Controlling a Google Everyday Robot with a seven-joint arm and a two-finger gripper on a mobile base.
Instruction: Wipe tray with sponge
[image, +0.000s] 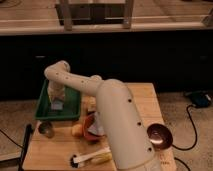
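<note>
The green tray (44, 111) lies at the left of the wooden table. My white arm reaches over it from the right, and my gripper (56, 98) points down inside the tray. The small pale blue-grey sponge (57, 105) sits on the tray floor right under the gripper, touching or nearly touching it.
A small metal cup (46, 129) stands in front of the tray. A reddish-brown bowl (91, 131) with a grey-blue cloth, an orange fruit (77, 130), a brush-like white tool (91, 157) and a shiny round dish (159, 136) lie on the table (55, 150). A dark counter stands behind.
</note>
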